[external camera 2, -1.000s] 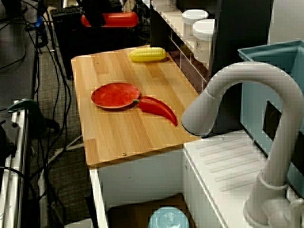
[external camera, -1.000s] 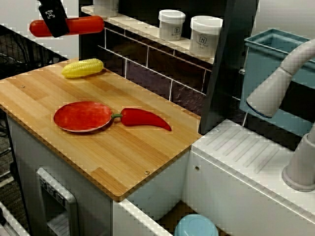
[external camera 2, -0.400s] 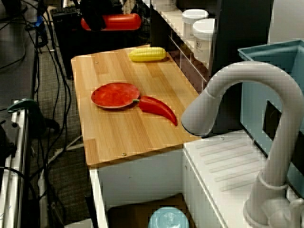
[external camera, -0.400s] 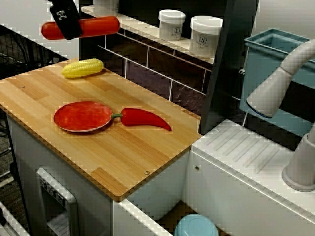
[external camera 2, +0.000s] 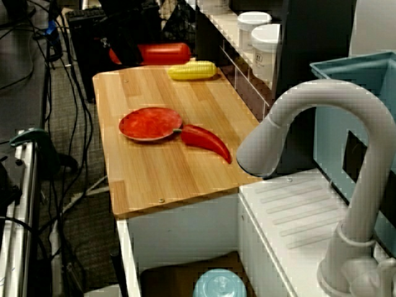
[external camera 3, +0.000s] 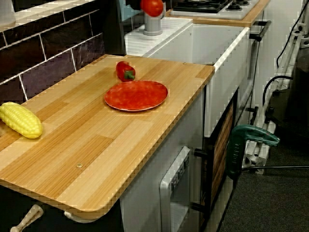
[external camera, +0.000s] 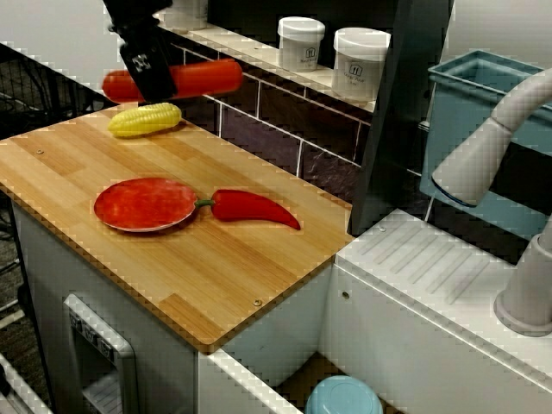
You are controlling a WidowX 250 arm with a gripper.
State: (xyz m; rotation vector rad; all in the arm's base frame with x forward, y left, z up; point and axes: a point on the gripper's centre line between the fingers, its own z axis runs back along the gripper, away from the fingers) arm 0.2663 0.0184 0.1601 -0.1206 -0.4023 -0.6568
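Observation:
My black gripper (external camera: 153,79) is shut on a long red sausage (external camera: 205,78), held level well above the wooden counter. A yellow corn cob (external camera: 145,119) lies below and behind it. In the view from the sink side the gripper (external camera 2: 127,54) and sausage (external camera 2: 163,54) hang beside the corn (external camera 2: 192,70). A red plate (external camera: 145,204) sits mid-counter, with a red pepper (external camera: 252,208) touching its right rim. In the low view from the counter's end I see the corn (external camera 3: 20,120), plate (external camera 3: 136,94) and pepper (external camera 3: 125,70).
Two white jars (external camera: 301,43) (external camera: 360,62) stand on a ledge over the dark tiled back wall. A grey faucet (external camera: 492,147), a teal bin (external camera: 470,95) and a white drainboard (external camera: 431,259) lie to the right. Cables cover the floor (external camera 2: 55,93).
The gripper has carried the sausage rightward, staying well above the counter. The other things have not moved.

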